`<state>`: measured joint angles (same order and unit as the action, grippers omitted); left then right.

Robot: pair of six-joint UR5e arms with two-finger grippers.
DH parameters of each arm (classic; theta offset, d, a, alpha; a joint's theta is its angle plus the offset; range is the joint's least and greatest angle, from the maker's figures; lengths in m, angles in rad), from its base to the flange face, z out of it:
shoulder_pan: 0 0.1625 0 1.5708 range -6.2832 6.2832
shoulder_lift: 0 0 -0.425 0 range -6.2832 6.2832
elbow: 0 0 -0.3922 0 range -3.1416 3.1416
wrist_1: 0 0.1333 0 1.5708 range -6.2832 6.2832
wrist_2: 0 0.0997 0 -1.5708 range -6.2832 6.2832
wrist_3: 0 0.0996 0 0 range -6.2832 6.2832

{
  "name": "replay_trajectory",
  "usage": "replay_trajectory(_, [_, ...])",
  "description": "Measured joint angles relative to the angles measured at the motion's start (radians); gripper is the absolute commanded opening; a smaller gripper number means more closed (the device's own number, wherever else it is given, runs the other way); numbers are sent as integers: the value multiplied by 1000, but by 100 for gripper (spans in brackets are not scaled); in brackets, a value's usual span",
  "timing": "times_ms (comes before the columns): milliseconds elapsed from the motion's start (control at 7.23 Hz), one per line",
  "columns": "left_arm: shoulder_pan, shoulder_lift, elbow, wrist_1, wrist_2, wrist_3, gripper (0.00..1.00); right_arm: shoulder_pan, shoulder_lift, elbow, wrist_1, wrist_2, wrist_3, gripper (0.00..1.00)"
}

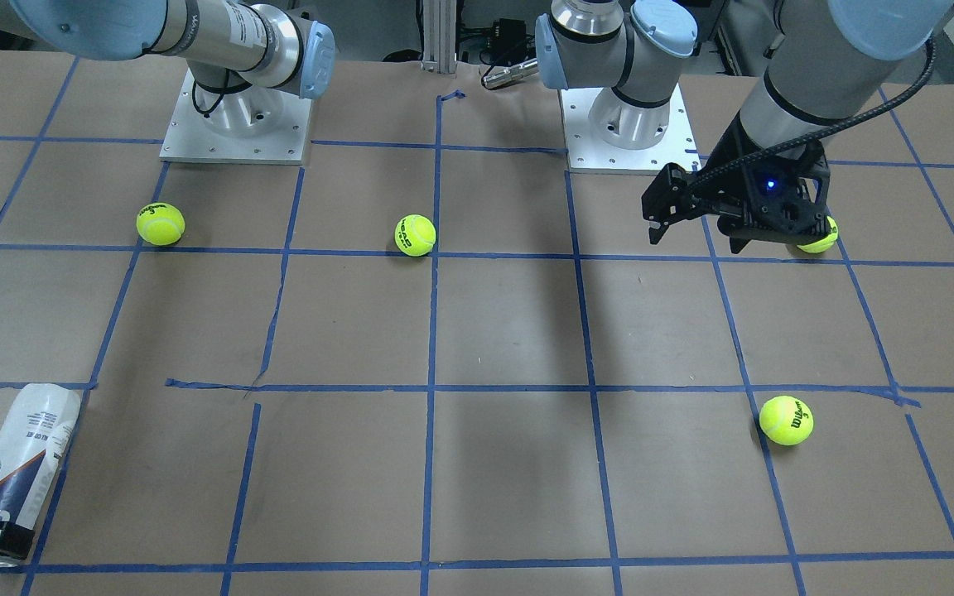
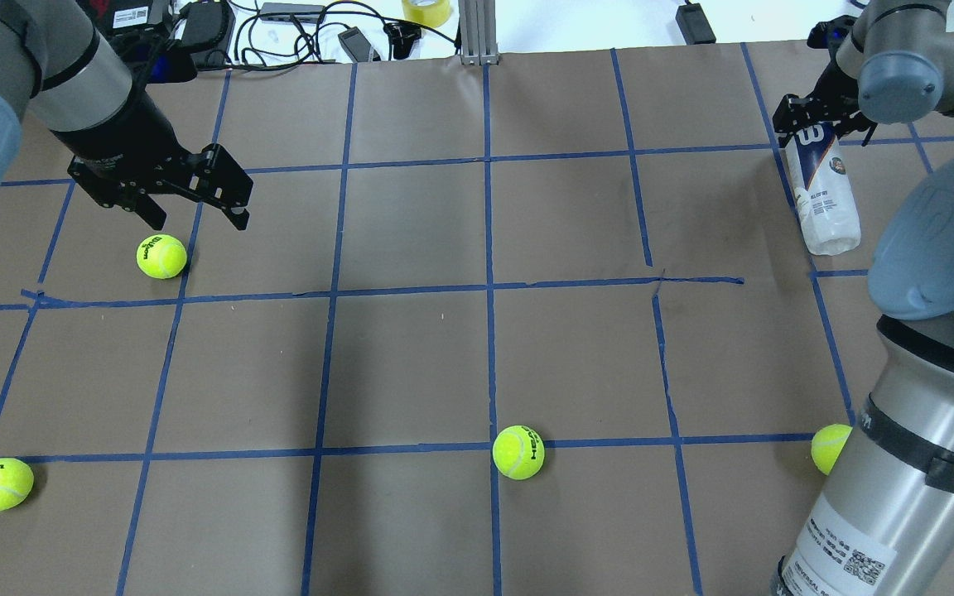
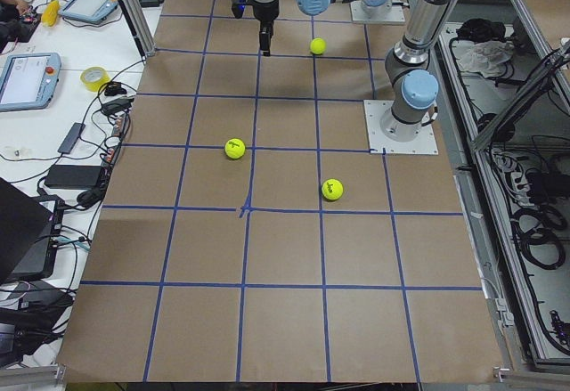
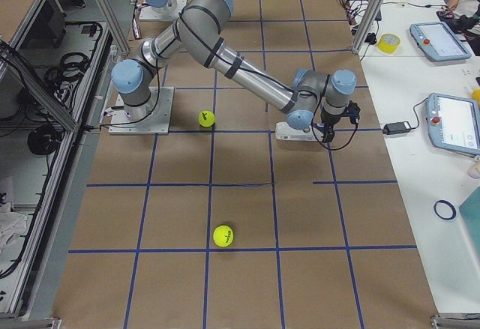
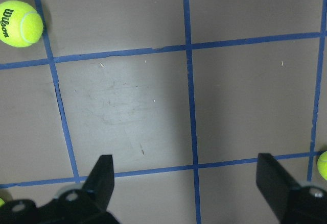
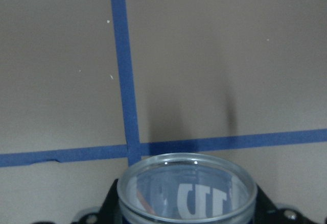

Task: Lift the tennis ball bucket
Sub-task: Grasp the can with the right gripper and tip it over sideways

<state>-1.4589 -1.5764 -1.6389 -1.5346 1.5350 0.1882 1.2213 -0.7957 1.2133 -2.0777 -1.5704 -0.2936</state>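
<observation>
The right gripper [image 2: 814, 128] clamps its jaws on the navy end of the tennis ball bucket [image 2: 827, 211], near the far edge of the table [image 2: 411, 364]. The left gripper [image 2: 198, 217] hangs over the table, jaws wide.

The table [image 3: 285, 338], papered brown and gridded in blue tape, carries four tennis balls, among them the far ball [image 3: 317, 45], the middle ball [image 3: 234, 148], and the nearest ball [image 3: 332, 189], which sits near the left arm's base plate [image 3: 401, 131]. The left end effector [image 3: 264, 48] hangs fingers-down beside the far ball (apart from it; the fingers are wide open). A yellow tape roll [image 3: 93, 77] and two tablets [image 3: 25, 79] lie on the white bench [image 3: 36, 133] alongside.
</observation>
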Motion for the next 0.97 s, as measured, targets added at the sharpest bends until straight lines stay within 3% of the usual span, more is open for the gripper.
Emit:
replay_trajectory(277, [0, 0, -14, 0, 1, 7, 100, 67, -81, 23, 10, -1, -8, 31])
replay_trajectory(553, [0, 1, -30, 5, 1, 8, 100, 211, -170, 81, 14, -2, -48, 33])
replay_trajectory(968, [9, -1, -28, 18, 1, 12, 100, 445, -228, 142, -10, -7, -320, 30])
